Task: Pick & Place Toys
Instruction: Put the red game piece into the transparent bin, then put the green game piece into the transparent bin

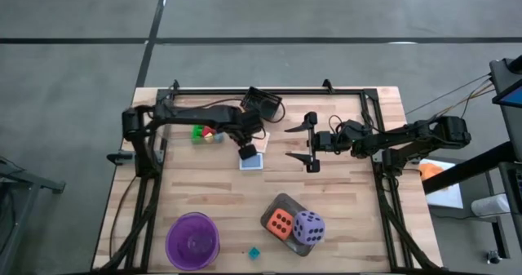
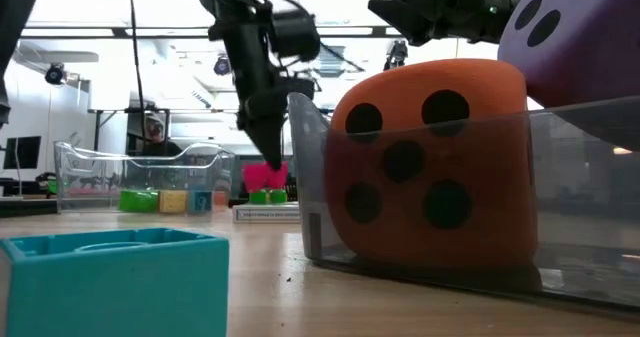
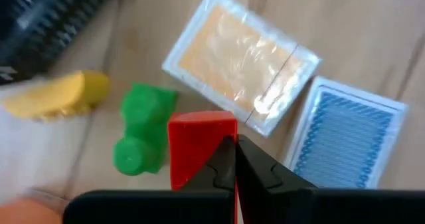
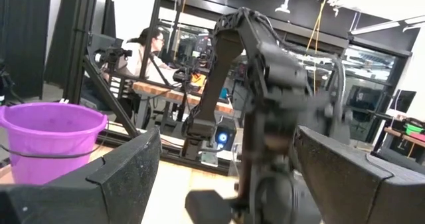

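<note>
My left gripper [image 1: 246, 152] [image 3: 236, 161] points steeply down over the table's middle, shut on a red block [image 3: 198, 144], just behind the cards. A plastic-wrapped orange card pack [image 3: 239, 61] and a blue-backed card [image 3: 348, 141] [image 1: 251, 162] lie flat on the wood. Beside the red block a green block [image 3: 141, 136] and a yellow block [image 3: 60, 96] rest on the table. The orange die [image 1: 280, 223] and the purple die [image 1: 308, 228] sit in the grey tray [image 1: 283, 198]. My right gripper [image 1: 310, 141] hovers level at mid-right, open, with nothing between its fingers. My left gripper pinches the red block at its edge nearest the fingers [image 3: 222, 147] between its two fingertips, coming from above at a steep slant. The fingers hide the exact spot. In the low view the block [image 2: 268, 174] hangs under the fingertips, above the green blocks and clear of the table.
A purple bowl [image 1: 193, 241] stands near the front left, a teal block [image 1: 254, 252] at the front edge. More green, red and yellow blocks [image 1: 204, 134] lie under the left arm. People sit at desks beyond the table.
</note>
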Controlling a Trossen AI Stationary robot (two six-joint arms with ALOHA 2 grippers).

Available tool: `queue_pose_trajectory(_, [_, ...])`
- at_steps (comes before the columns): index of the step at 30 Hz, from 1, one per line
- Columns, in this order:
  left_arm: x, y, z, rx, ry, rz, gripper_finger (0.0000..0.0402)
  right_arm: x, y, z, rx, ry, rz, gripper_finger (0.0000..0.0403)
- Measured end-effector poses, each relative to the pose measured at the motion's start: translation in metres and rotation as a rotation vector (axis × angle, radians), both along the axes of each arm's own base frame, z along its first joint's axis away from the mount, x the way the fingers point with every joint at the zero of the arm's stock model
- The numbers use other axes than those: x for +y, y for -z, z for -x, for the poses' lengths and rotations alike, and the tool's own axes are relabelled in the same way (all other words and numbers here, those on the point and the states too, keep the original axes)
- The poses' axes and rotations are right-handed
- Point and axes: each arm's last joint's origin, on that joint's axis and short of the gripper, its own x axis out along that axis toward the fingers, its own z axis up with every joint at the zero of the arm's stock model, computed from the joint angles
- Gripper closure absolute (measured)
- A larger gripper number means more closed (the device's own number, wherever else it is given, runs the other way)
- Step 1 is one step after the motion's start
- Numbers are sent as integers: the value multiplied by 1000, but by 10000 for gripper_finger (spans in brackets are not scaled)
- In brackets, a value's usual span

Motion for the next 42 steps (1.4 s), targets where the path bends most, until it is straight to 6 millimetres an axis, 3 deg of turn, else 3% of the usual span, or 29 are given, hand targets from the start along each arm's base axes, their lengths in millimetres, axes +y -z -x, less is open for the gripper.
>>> queue_pose_trajectory(7, [-15, -48, 19, -201, 61, -117, 401, 0, 0, 0, 1, 0, 0, 64])
queue_pose_trajectory(13, [-26, -73, 75, -451, 32, -173, 401, 0, 1, 0, 9, 1, 5, 64])
queue_pose_trajectory(19, [-22, -70, 145, -607, -212, -215, 401, 0, 1, 0, 5, -1, 11, 64])
queue_pose_trajectory(24, [-8, -53, 181, -604, -383, -252, 401, 0, 0, 0, 1, -1, 12, 64])
queue_pose_trajectory(31, [10, -29, 196, -510, -475, -197, 401, 0, 0, 0, 3, -2, 10, 64])
queue_pose_trajectory(36, [9, -28, 194, -521, -412, -139, 396, 0, 0, 0, 3, -2, 9, 64])
queue_pose_trajectory(42, [9, -28, 195, -515, -395, -137, 326, 0, 1, 0, 7, -2, 7, 64])
